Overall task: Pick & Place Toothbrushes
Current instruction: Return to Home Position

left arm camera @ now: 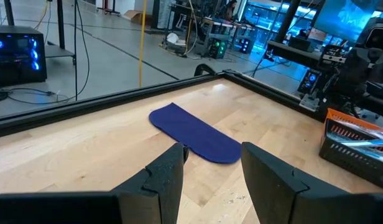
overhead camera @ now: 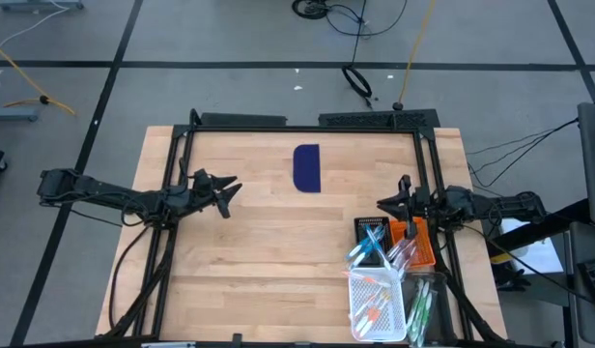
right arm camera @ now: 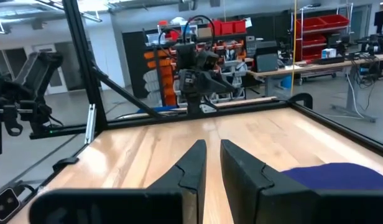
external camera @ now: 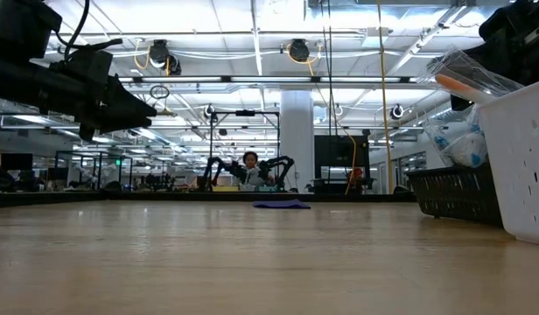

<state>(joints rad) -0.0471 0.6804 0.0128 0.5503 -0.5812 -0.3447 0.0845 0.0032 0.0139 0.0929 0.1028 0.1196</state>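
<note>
Along the tabletop's (overhead camera: 259, 261) right edge, toothbrushes (overhead camera: 373, 240) sit in baskets (overhead camera: 354, 290) (black, orange, white) beside the right gripper (right arm camera: 213, 146), fingers narrowly parted; the left gripper (left arm camera: 211, 152) hovers opposite, fingers partly apart.

Light wooden plank table (overhead camera: 259, 261), framed by black rails. Lying on it: a dark blue flat mat (overhead camera: 307, 167) near the far edge; at the right, grouped closely, a black bin (overhead camera: 359, 227), an orange bin (overhead camera: 425, 253) and a white basket (overhead camera: 353, 309).
</note>
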